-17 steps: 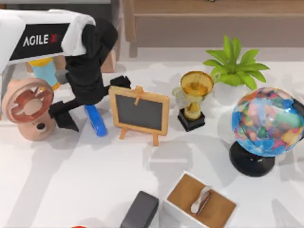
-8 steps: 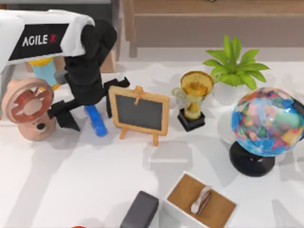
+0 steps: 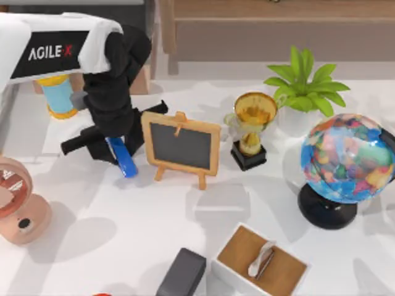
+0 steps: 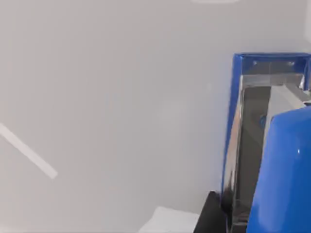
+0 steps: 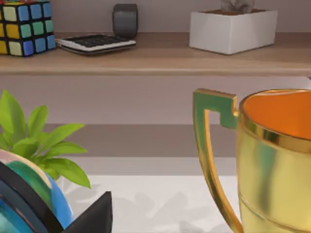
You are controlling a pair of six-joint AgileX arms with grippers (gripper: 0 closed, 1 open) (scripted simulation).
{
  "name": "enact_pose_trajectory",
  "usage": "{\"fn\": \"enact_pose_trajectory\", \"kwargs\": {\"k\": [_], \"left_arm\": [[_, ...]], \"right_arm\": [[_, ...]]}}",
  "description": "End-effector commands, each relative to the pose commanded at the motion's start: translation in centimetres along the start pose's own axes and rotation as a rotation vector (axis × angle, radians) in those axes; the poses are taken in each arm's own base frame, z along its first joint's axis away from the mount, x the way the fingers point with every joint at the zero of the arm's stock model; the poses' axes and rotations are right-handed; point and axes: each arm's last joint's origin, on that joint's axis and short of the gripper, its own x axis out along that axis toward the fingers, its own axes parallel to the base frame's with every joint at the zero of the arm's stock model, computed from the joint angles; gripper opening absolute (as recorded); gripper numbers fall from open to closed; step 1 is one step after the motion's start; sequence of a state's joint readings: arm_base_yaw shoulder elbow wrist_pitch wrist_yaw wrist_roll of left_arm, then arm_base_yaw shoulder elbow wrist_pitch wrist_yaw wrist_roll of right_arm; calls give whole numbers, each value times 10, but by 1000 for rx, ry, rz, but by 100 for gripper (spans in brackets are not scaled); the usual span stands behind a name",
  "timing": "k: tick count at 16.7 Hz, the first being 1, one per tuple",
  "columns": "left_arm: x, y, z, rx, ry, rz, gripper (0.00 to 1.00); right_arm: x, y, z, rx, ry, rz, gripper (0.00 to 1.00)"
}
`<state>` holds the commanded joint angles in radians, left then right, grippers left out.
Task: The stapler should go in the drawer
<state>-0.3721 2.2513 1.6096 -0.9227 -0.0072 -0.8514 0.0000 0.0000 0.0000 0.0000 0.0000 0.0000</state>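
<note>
Top view shows the white desk (image 3: 142,228) carrying everything, with a long wooden shelf (image 3: 278,31) along its far edge. My left arm (image 3: 55,46), white with a black wrist, reaches in from the upper left corner. On the right side stands the globe (image 3: 347,159) on a black base, and behind it the green plant (image 3: 307,83). Left of centre is the chalkboard (image 3: 181,145) on its wooden easel, with the gold trophy (image 3: 252,126) between it and the plant. At the left edge sits the pink fan (image 3: 17,203), partly cut off. Near the front lies a white tray (image 3: 259,262) with a brown floor and a small pale object in it, and just beside it a dark grey block (image 3: 182,272). Behind the arm stands a blue cylinder (image 3: 58,95) with yellow caps.

The left tool (image 3: 114,143) is down at the desk just left of the chalkboard, its black fingers pinching the stapler (image 3: 123,159), whose blue front end sticks out below them toward the front of the desk. The left wrist view has the stapler (image 4: 269,145) close up, blue shell over a metal channel, above bare white surface.

The right wrist view looks past the trophy (image 5: 262,155) and plant leaves (image 5: 39,141) to the shelf (image 5: 155,53), which holds a colour cube (image 5: 24,26), a calculator (image 5: 95,42) and a white tissue box.
</note>
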Motion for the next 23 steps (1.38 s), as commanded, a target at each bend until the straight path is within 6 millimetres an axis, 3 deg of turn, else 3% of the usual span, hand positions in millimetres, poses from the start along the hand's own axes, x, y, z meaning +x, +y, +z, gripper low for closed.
{"fn": "enact_pose_trajectory", "kwargs": {"k": [6,11,20,23], "left_arm": [[0,0,0,0,0,0,0],[-13,-2,2,8,7,-18,0],[-87,-14,-6,133,-60,-150,0],[-72,-14,-5,89,-51,-120,0]], "right_arm": [[0,0,0,0,0,0,100],[0,0,0,0,0,0,100],[0,0,0,0,0,0,100],[0,0,0,0,0,0,100]]}}
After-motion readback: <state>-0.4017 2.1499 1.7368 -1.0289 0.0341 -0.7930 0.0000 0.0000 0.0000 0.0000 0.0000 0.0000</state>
